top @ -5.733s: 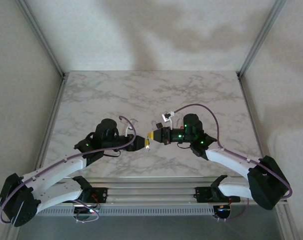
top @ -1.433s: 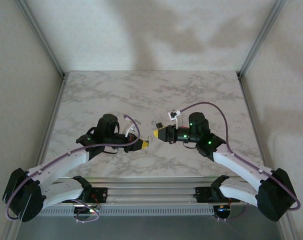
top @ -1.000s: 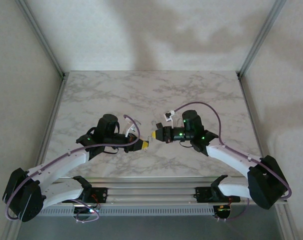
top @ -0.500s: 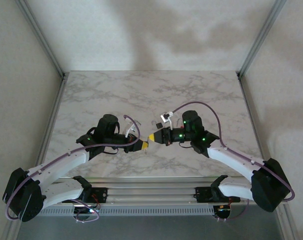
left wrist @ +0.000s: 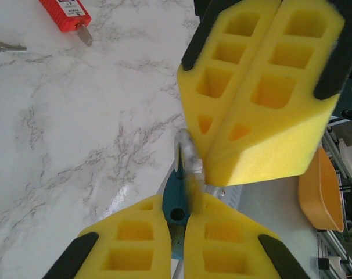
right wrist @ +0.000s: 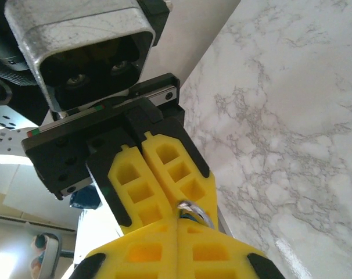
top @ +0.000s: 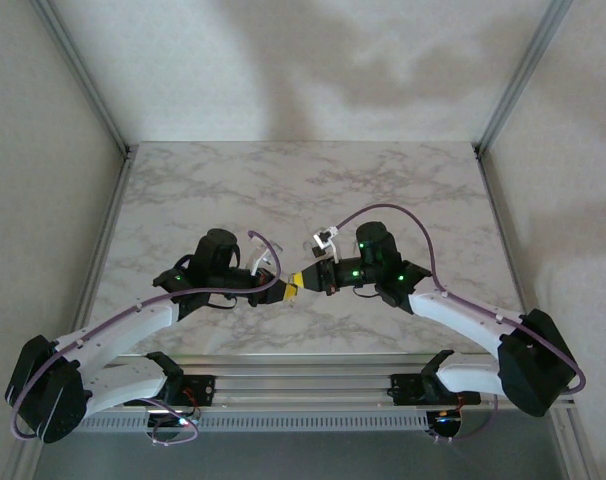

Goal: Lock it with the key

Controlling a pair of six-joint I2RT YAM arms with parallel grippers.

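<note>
Two grippers share the padlock (left wrist: 176,200): our left gripper (left wrist: 177,210) clamps its teal body, and our right gripper (left wrist: 208,163) is pinched shut at its metal shackle. We judge this a mid-air handover; next we must fetch the silver key, lying well beyond on the table (left wrist: 77,116).

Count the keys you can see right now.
1: a silver key on the table near the red padlock. The padlock's grey stub could be another.
</note>
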